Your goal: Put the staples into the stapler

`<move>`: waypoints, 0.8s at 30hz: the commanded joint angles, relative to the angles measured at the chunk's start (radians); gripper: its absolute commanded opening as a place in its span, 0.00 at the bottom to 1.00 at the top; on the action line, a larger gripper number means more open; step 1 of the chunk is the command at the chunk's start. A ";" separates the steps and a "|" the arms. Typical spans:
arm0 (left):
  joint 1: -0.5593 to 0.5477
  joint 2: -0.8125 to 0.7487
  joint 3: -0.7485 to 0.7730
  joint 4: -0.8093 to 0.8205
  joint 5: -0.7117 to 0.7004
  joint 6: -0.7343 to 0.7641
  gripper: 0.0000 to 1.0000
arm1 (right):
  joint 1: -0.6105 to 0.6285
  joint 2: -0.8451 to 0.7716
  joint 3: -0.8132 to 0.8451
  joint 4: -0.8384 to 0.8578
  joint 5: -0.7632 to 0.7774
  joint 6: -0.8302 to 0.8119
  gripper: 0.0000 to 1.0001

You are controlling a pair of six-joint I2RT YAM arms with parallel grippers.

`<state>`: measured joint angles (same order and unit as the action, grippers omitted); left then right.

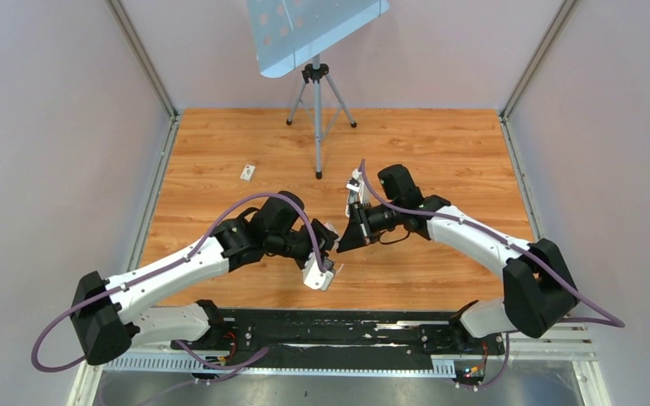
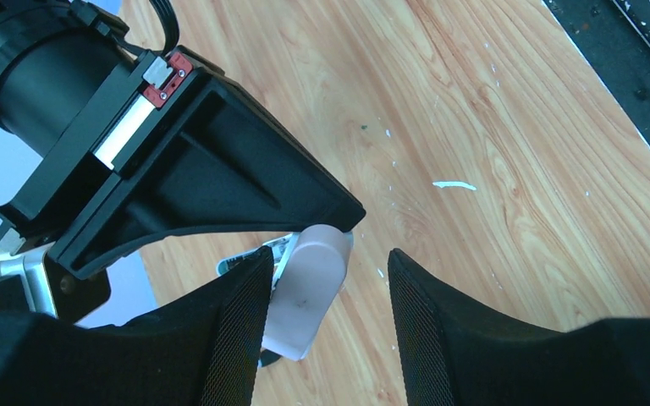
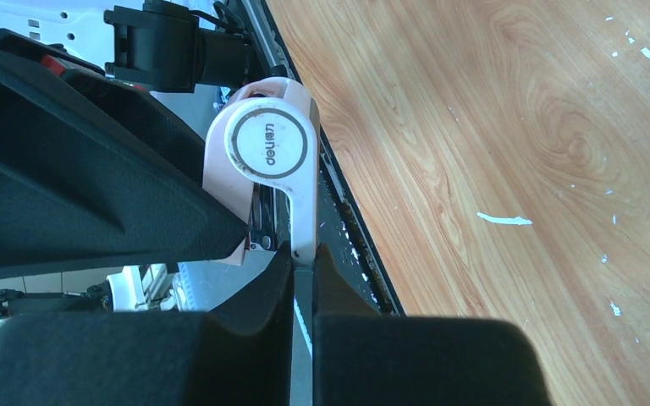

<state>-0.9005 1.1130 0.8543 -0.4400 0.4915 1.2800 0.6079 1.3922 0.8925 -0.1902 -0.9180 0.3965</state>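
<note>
The stapler (image 3: 271, 169) is smooth pale pink plastic with a rounded end. It hangs above the wood-grain surface (image 3: 491, 127), on the arms' side of the tripod (image 1: 317, 110). Its face carries a white disc (image 3: 268, 145) ringed in grey, with small grey lettering too turned to read surely. The right claw (image 3: 303, 262) is pressed together on the stapler's thin edge, its matte black fingers pinching it. The left claw (image 2: 330, 258) stands spread either side of the pink body. Of its mesh-textured pads (image 2: 241, 330), one is just beside the plastic and the other apart. White flecks (image 3: 504, 219) dot the surface, and a small white card (image 1: 247, 172) lies left of the tripod.
</note>
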 commanded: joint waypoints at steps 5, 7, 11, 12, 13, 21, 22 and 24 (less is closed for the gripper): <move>-0.017 0.043 0.051 -0.046 0.020 0.016 0.49 | 0.004 0.022 0.033 -0.023 -0.027 -0.020 0.00; -0.016 0.043 0.057 -0.045 0.022 -0.005 0.41 | 0.004 0.023 0.035 -0.029 -0.019 -0.030 0.00; -0.017 0.039 0.064 -0.048 0.025 -0.045 0.19 | 0.003 0.035 0.032 -0.035 -0.005 -0.044 0.00; -0.017 0.036 0.065 -0.047 0.023 -0.055 0.14 | 0.003 0.038 0.030 -0.033 -0.002 -0.047 0.00; -0.017 0.033 0.064 -0.045 0.019 -0.066 0.11 | 0.003 0.040 0.030 -0.032 -0.002 -0.048 0.00; -0.013 -0.029 0.028 0.030 -0.063 -0.208 0.00 | -0.005 0.048 0.009 -0.028 0.023 -0.081 0.08; -0.008 -0.043 0.018 0.055 -0.056 -0.229 0.00 | -0.008 0.048 0.003 -0.023 0.027 -0.084 0.09; 0.010 -0.070 0.000 0.094 -0.022 -0.270 0.00 | -0.012 0.053 -0.008 -0.015 0.031 -0.091 0.09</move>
<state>-0.9131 1.1233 0.8749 -0.4435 0.4637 1.1259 0.6086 1.4265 0.9043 -0.1833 -0.9268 0.3607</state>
